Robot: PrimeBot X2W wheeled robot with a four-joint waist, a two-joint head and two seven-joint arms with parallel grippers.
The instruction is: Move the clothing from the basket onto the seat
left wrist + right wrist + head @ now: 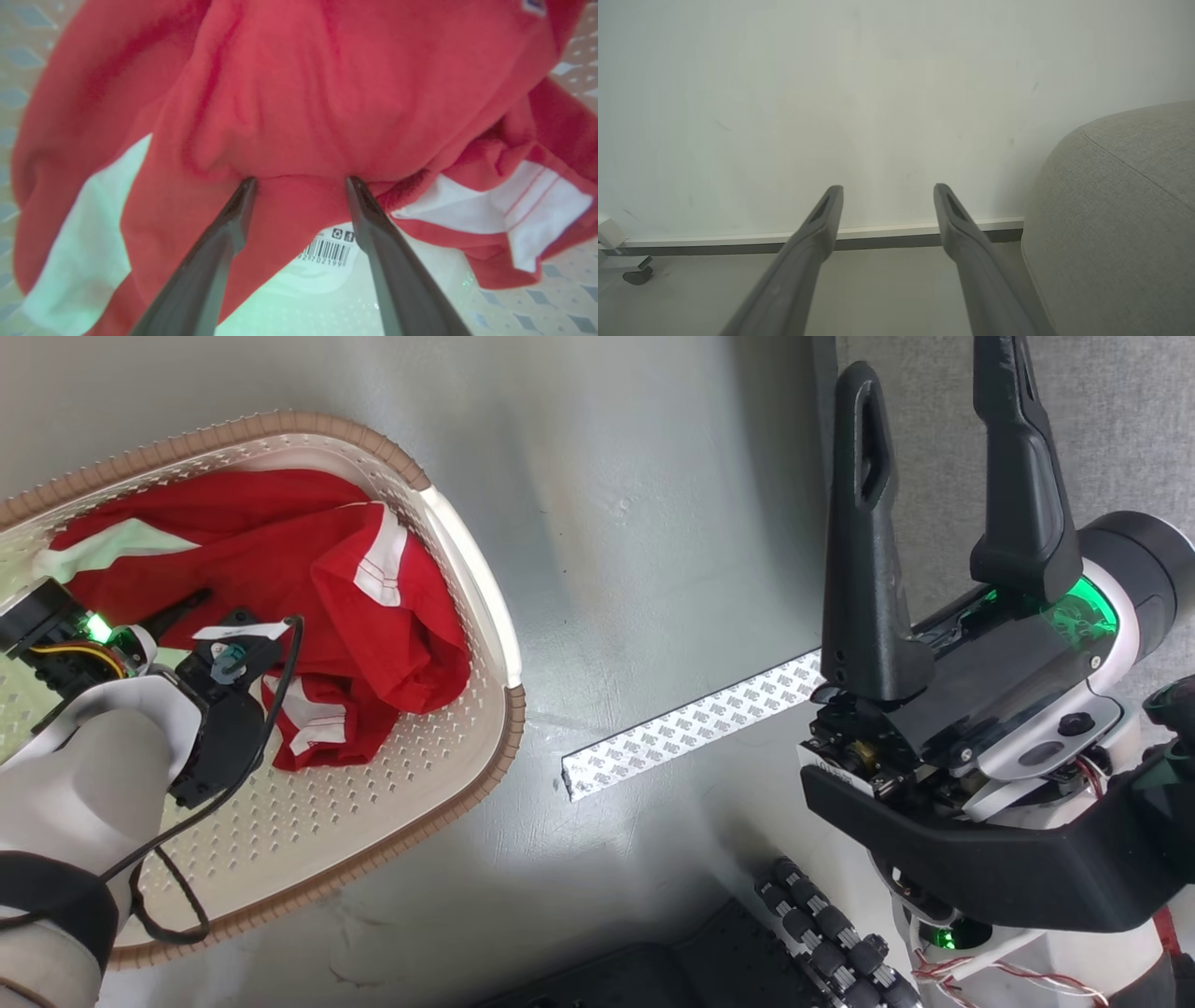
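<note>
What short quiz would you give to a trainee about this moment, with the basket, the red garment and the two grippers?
1. True or false: the red garment already lies on the seat.
2. The right gripper is: A) shut on cloth; B) open and empty; C) shut on a strip of tape.
3. What do the tips of the left gripper press against?
Key: 1 false, it lies in the basket; 2 B; 3 the red garment.
</note>
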